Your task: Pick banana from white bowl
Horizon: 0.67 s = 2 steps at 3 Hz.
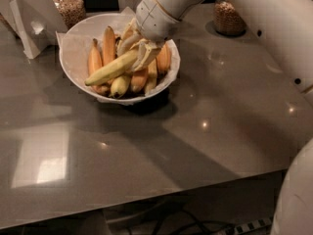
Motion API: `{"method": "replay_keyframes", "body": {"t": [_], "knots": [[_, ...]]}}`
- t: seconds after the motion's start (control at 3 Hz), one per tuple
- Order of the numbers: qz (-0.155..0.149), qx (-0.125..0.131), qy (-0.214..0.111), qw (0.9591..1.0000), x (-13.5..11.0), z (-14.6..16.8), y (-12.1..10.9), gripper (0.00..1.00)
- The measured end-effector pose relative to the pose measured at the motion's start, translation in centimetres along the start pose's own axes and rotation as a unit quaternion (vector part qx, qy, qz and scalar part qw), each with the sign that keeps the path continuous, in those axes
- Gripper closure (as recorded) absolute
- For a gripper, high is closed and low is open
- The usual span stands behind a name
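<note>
On the grey desk (220, 131), in the white bowl (67, 65), the pincer (138, 53) sits over the banana's (110, 70) upper end (whether it's gripping, I cannot tell). The banana is likely light, smooth and bruisable, so take it gently mid-length.

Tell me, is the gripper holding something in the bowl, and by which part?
It cannot be told. The gripper is at the upper right end of the banana, which lies on other bananas in the white bowl.

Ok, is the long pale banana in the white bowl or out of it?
In. The banana lies across the other bananas inside the white bowl, the gripper at its right end.
</note>
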<state>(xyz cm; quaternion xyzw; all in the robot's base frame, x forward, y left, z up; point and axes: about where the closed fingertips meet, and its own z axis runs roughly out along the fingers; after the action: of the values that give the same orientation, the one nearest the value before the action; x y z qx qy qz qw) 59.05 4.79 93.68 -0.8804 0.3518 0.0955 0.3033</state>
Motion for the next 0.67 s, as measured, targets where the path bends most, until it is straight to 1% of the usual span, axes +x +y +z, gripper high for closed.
{"method": "replay_keyframes", "body": {"t": [0.33,0.67], "knots": [[0.006,0.004,0.009,0.9999,-0.3,-1.3,0.2,1.00],[-0.003,0.022,0.016,0.9996,-1.1,-3.3,0.0,1.00]]}}
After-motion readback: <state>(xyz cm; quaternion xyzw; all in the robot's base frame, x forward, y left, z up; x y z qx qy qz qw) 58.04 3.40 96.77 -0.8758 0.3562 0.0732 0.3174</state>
